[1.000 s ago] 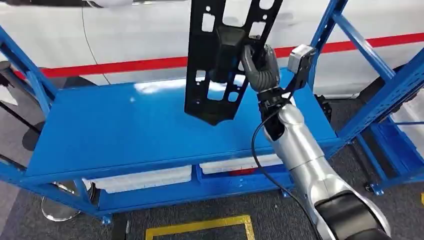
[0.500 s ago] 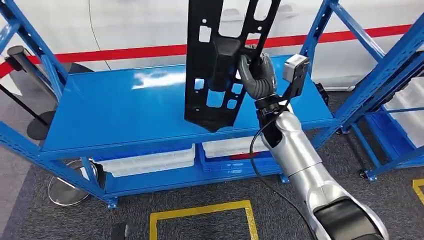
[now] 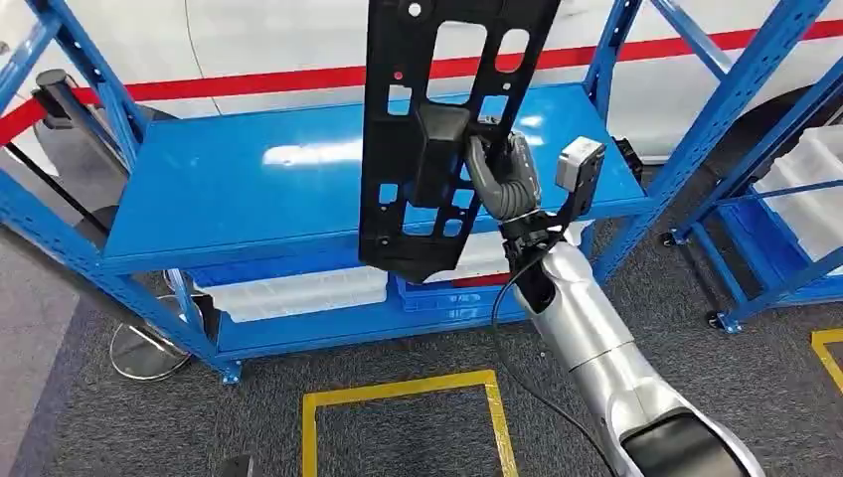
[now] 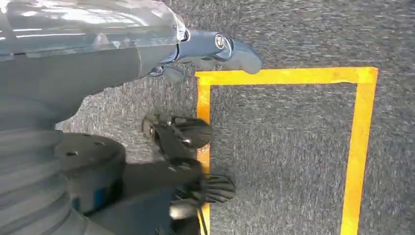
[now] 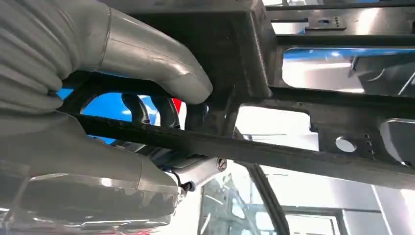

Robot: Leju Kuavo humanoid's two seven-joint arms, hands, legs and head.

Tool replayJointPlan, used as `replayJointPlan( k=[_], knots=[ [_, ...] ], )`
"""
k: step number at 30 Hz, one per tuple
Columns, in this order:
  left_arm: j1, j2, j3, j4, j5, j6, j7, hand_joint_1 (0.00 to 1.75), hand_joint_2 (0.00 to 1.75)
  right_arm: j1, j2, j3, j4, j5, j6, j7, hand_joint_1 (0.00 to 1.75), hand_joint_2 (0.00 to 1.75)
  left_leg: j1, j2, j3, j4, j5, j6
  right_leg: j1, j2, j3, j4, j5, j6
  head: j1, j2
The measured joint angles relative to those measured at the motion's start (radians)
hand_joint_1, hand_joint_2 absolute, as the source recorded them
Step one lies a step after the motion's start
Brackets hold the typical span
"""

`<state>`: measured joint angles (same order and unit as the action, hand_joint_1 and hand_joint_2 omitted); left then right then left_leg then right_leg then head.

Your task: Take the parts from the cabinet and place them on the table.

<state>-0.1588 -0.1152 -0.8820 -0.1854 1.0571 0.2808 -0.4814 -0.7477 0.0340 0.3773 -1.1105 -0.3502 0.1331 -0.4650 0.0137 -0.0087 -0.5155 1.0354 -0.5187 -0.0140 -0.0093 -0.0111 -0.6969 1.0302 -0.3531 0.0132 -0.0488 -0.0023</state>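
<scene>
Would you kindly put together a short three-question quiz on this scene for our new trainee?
1. True or false: the black perforated panel lies flat on the blue shelf top.
2. Which hand holds the panel? A) left hand B) right hand
3. Fill in: the tape square on the grey carpet is ____ in colour.

Key:
1. False; it is held upright in front of the shelf.
2. B
3. yellow
</scene>
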Motion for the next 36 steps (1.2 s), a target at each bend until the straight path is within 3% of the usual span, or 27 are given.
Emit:
replayJointPlan(
  k=[2,4,5,7,8,9,10,11,13,14,15,16,18,19,20,21,23,24,25,26,28,29,30,31,33,35,36],
  knots=[
    [0.009,0.000,0.001,0.000,0.002,0.000,0.001,0.00,1.75,0.007,0.000,0.001,-0.001,-0.003,0.001,-0.005,1.75,1.75,-0.003,-0.001,-0.011,-0.002,0.009,0.009,-0.001,0.000,0.001,-0.007,0.020,0.012,0.000,0.000],
    [0.015,0.000,0.004,0.000,0.002,0.000,0.001,0.00,1.75,0.026,-0.004,0.001,-0.008,-0.006,0.001,-0.008,1.75,1.75,0.003,0.006,-0.026,-0.010,0.034,0.031,-0.008,0.005,-0.007,-0.007,0.018,0.026,0.001,-0.001],
    [0.015,0.000,0.005,0.000,0.003,0.000,0.001,0.00,1.75,0.033,-0.005,0.001,-0.008,-0.007,0.001,-0.008,1.75,1.75,0.002,0.006,-0.038,-0.009,0.047,0.040,-0.007,0.006,-0.024,0.022,-0.038,0.028,0.001,-0.001],
    [0.016,0.000,0.005,0.000,0.002,0.000,0.001,0.00,1.75,0.049,-0.007,0.001,-0.020,-0.007,0.002,-0.010,1.75,1.75,0.001,0.007,-0.071,-0.008,0.073,0.046,-0.007,0.007,-0.063,0.158,-0.163,0.033,0.001,-0.001],
    [0.018,0.000,0.005,0.000,0.001,0.000,0.001,0.00,1.75,0.061,-0.008,-0.001,-0.030,-0.007,0.008,-0.010,1.75,1.75,-0.001,0.007,-0.087,-0.008,0.085,0.047,-0.007,0.007,-0.081,0.243,-0.206,0.035,0.001,-0.001],
    [0.019,0.000,0.005,0.000,0.001,0.000,0.001,0.00,1.75,0.072,-0.008,-0.002,-0.037,-0.006,0.013,-0.010,1.75,1.75,-0.003,0.007,-0.100,-0.007,0.094,0.047,-0.007,0.007,-0.087,0.297,-0.219,0.035,0.000,-0.001],
    [0.022,0.000,0.005,0.000,-0.001,0.000,0.000,0.00,1.75,0.091,-0.008,-0.003,-0.048,0.000,0.019,-0.008,1.75,1.75,-0.006,0.007,-0.118,-0.006,0.107,0.047,-0.006,0.007,-0.074,0.326,-0.201,0.033,0.000,-0.001],
    [0.023,0.000,0.005,0.000,-0.003,0.000,-0.001,0.00,1.75,0.105,-0.008,-0.004,-0.056,0.004,0.020,-0.006,1.75,1.75,-0.008,0.007,-0.131,-0.006,0.117,0.047,-0.004,0.007,-0.043,0.305,-0.167,0.027,0.001,-0.001],
    [0.022,0.000,0.005,0.000,-0.010,0.000,-0.001,0.00,1.75,0.122,-0.008,-0.005,-0.072,0.008,0.025,-0.003,1.75,1.75,-0.014,0.006,-0.154,-0.006,0.137,0.046,0.005,0.009,0.074,0.161,-0.116,0.007,0.001,-0.001],
    [0.021,-0.004,0.005,0.000,-0.010,-0.001,-0.001,0.00,1.75,0.122,-0.007,-0.006,-0.084,0.008,0.030,-0.002,1.75,1.75,-0.013,0.006,-0.160,-0.005,0.146,0.043,0.012,0.010,0.150,0.055,-0.142,-0.011,0.000,0.000],
    [0.020,-0.005,0.005,0.000,-0.010,-0.001,-0.002,0.00,1.75,0.123,-0.005,-0.008,-0.093,0.009,0.036,0.002,1.75,1.75,-0.018,0.006,-0.165,-0.005,0.153,0.037,0.015,0.009,0.195,-0.025,-0.175,-0.018,0.000,-0.001],
    [0.021,-0.005,0.005,0.000,-0.010,0.000,-0.001,0.00,1.75,0.123,-0.005,-0.011,-0.100,0.010,0.042,0.004,1.75,1.75,-0.011,0.009,-0.162,-0.015,0.164,0.030,0.019,0.010,0.188,-0.018,-0.161,-0.009,0.001,-0.001],
    [0.021,-0.006,0.005,0.000,-0.010,0.001,0.000,0.00,1.75,0.122,-0.005,-0.016,-0.100,0.011,0.051,0.007,1.75,1.75,-0.004,0.009,-0.159,-0.026,0.184,0.019,0.027,0.012,0.183,-0.027,-0.145,-0.019,0.002,0.000],
    [0.022,-0.008,0.005,0.000,-0.010,0.002,0.001,0.00,1.75,0.124,-0.004,-0.017,-0.100,0.012,0.053,0.008,1.75,1.75,-0.013,0.005,-0.163,-0.033,0.193,0.013,0.016,0.007,0.177,-0.050,-0.127,-0.026,0.002,-0.001],
    [0.023,-0.008,0.005,0.000,-0.009,0.004,0.001,0.00,1.75,0.124,-0.004,-0.017,-0.100,0.015,0.055,0.010,1.75,1.75,-0.010,0.006,-0.175,-0.017,0.155,0.008,0.011,0.000,0.174,-0.053,-0.112,-0.031,0.001,-0.001],
    [0.022,-0.008,0.005,0.000,-0.008,0.006,0.000,0.00,1.75,0.124,-0.003,-0.018,-0.101,0.015,0.058,0.010,1.75,1.75,-0.010,0.005,-0.190,0.032,0.089,0.007,0.009,0.001,0.159,-0.055,-0.100,-0.043,0.001,-0.001],
    [0.023,-0.008,0.006,0.000,-0.005,0.008,0.000,0.00,1.75,0.123,-0.003,-0.022,-0.103,0.015,0.063,0.015,1.75,1.75,-0.004,0.006,-0.220,0.183,-0.029,-0.002,0.009,0.001,0.132,-0.054,-0.078,-0.041,0.001,-0.001],
    [0.022,-0.008,0.007,0.000,-0.002,0.008,0.000,0.00,1.75,0.122,-0.003,-0.026,-0.103,0.016,0.064,0.018,1.75,1.75,-0.003,0.006,-0.230,0.256,-0.050,-0.005,0.009,0.001,0.116,-0.051,-0.067,-0.039,0.001,-0.001],
    [0.021,-0.008,0.008,0.000,0.002,0.008,0.001,0.00,1.75,0.119,-0.003,-0.031,-0.103,0.017,0.063,0.021,1.75,1.75,-0.002,0.006,-0.227,0.296,-0.036,-0.008,0.008,0.000,0.100,-0.046,-0.058,-0.037,0.001,-0.001],
    [0.021,-0.008,0.009,0.000,0.003,0.008,0.001,0.00,1.75,0.115,-0.004,-0.038,-0.103,0.021,0.060,0.022,1.75,1.75,0.000,0.006,-0.205,0.294,0.005,-0.011,0.006,0.000,0.082,-0.039,-0.049,-0.033,0.001,-0.001],
    [0.017,-0.008,0.017,0.000,0.010,0.008,0.003,0.00,1.75,0.107,-0.006,-0.051,-0.104,0.031,0.042,0.023,1.75,1.75,0.003,0.007,-0.106,0.174,0.070,-0.013,0.002,-0.001,0.050,-0.022,-0.037,-0.023,0.001,-0.001],
    [0.015,-0.008,0.021,0.000,0.010,0.007,0.003,0.00,1.75,0.103,-0.007,-0.058,-0.108,0.038,0.034,0.023,1.75,1.75,0.005,0.006,-0.050,0.093,0.061,-0.015,0.002,0.000,0.039,-0.012,-0.033,-0.019,0.001,-0.001],
    [0.012,-0.008,0.024,0.000,0.010,0.006,0.005,0.00,1.75,0.100,-0.010,-0.066,-0.116,0.047,0.026,0.023,1.75,1.75,-0.001,0.003,0.003,0.014,0.013,-0.014,0.007,0.000,0.025,-0.003,-0.028,-0.011,0.001,-0.001],
    [0.010,-0.008,0.026,0.000,0.011,0.004,0.006,0.00,1.75,0.100,-0.013,-0.073,-0.124,0.058,0.016,0.021,1.75,1.75,-0.003,0.000,0.015,-0.024,-0.004,0.002,0.007,-0.002,0.023,-0.002,-0.020,-0.005,0.001,-0.001],
    [0.012,-0.008,0.028,0.000,0.011,0.000,0.013,0.00,1.75,0.102,-0.021,-0.083,-0.141,0.085,-0.005,0.016,1.75,1.75,-0.006,0.000,0.005,-0.017,0.008,0.008,0.008,-0.001,0.020,-0.007,-0.002,0.004,0.001,-0.001],
    [0.015,-0.008,0.031,0.000,0.011,-0.003,0.015,0.00,1.75,0.118,-0.030,-0.092,-0.156,0.102,-0.016,0.014,1.75,1.75,-0.001,0.005,-0.022,-0.026,0.024,0.028,0.006,0.000,0.012,-0.006,0.006,0.017,0.001,-0.001],
    [0.014,-0.006,0.031,0.000,0.011,-0.006,0.016,0.00,1.75,0.123,-0.040,-0.102,-0.166,0.113,-0.023,0.012,1.75,1.75,0.000,0.008,-0.026,-0.021,0.040,0.038,0.002,0.001,-0.002,0.012,-0.041,0.023,0.001,-0.001]
  ],
)
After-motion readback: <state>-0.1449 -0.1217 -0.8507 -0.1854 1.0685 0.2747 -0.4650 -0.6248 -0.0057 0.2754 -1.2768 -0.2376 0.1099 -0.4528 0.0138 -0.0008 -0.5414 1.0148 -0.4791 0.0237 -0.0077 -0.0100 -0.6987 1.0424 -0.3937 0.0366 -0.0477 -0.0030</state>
